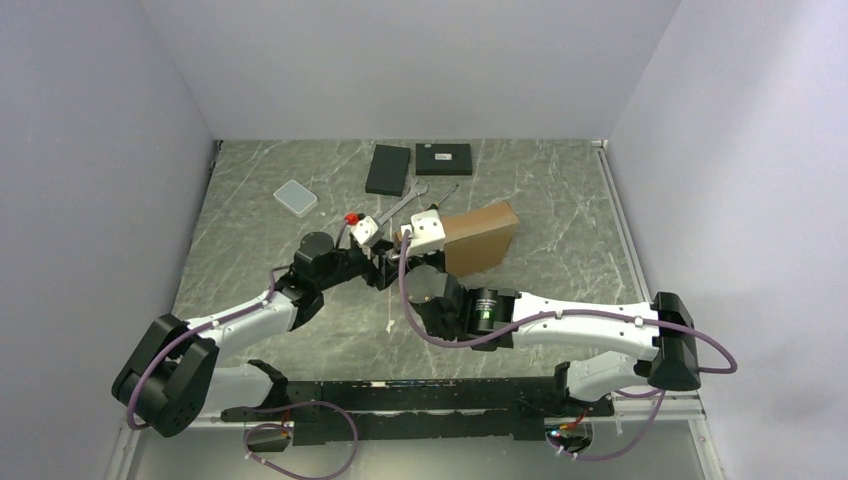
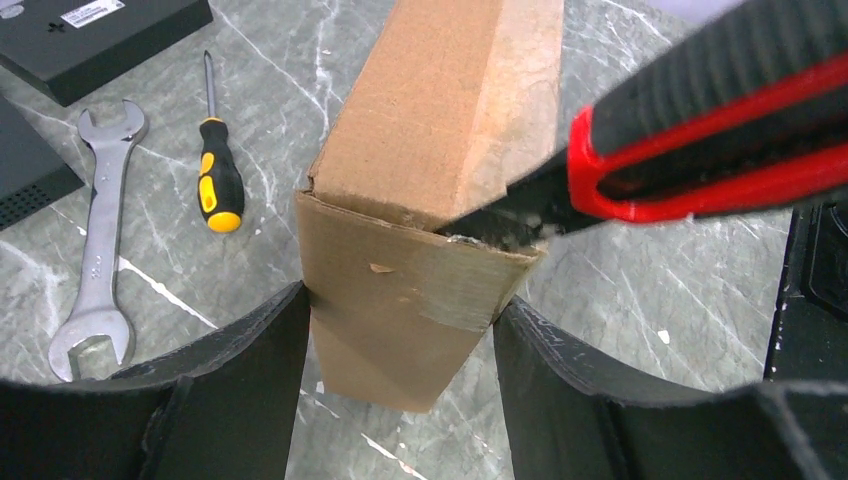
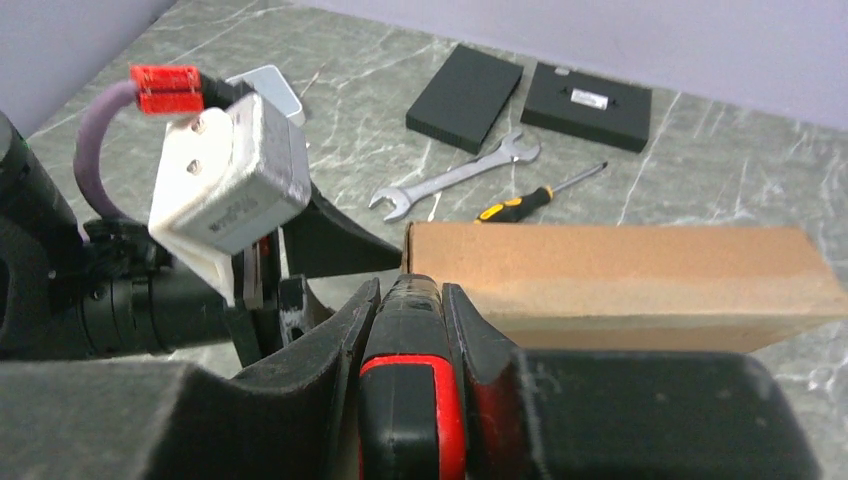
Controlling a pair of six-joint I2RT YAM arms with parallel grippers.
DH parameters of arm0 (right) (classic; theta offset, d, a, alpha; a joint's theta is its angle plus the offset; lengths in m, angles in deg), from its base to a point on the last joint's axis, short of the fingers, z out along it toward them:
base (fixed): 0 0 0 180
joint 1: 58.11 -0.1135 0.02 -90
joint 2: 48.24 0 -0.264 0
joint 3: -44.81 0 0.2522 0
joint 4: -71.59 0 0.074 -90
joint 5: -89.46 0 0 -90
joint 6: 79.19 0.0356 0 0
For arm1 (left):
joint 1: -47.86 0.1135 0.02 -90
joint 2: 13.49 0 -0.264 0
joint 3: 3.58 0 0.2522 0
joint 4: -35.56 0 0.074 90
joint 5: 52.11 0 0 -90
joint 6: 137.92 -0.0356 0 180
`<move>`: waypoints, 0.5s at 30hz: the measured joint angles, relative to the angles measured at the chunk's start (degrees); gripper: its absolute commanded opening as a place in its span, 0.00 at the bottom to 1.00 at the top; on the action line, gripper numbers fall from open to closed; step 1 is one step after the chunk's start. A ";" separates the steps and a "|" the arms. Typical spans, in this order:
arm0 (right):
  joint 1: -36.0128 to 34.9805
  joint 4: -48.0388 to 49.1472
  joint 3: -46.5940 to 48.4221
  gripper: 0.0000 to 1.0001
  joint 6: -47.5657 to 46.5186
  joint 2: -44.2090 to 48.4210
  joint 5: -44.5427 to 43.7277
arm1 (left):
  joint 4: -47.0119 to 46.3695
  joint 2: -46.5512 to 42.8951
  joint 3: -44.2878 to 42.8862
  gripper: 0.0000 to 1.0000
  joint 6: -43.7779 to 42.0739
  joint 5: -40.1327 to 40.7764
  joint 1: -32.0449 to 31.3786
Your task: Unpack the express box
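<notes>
Mid-table, on the grey marbled table (image 1: pixel 570 230), sits the express box (image 1: pixel 480 238), its near end turned toward the two arms. And both arms are right on it! The left gripper (image 2: pixel 400 330) has that near end between its fingers (image 2: pixel 250 390). They are spread wide, one pad against each side of the cardboard, so the box looks pinched in place. From the left wrist view the end flap is taped, with a small dent in the brown face.

Over to the right gripper (image 3: pixel 410 290): it is clamped tight on a black-and-red utility knife (image 3: pixel 410 420), fingers pressed to either side of the handle. The blade (image 2: pixel 490 222) reaches in from the right and meets the top seam of the taped end, at the corner. Whether it is in the tape or only against it, I cannot tell.

Behind the box lie a silver wrench (image 2: pixel 100 270) and, just beside it, a yellow-and-black screwdriver (image 2: pixel 220 180). Further back are two flat black boxes (image 1: pixel 388 170), side by side. A small white container (image 1: pixel 295 198) sits off to the left, well apart from the box.
</notes>
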 measured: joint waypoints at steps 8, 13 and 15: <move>1.14 -1.62 10.14 0.00 -7.17 -1.99 -2.16 | 1.84 -0.26 -0.22 0.00 -0.15 0.31 0.09; 1.73 -1.31 12.26 0.00 -10.99 -1.14 -4.90 | 1.97 -0.26 -0.22 0.29 -0.09 0.31 0.15; 2.64 -1.29 11.87 0.00 -12.24 0.00 -5.18 | 1.95 -0.28 -0.22 0.93 -0.07 0.31 0.15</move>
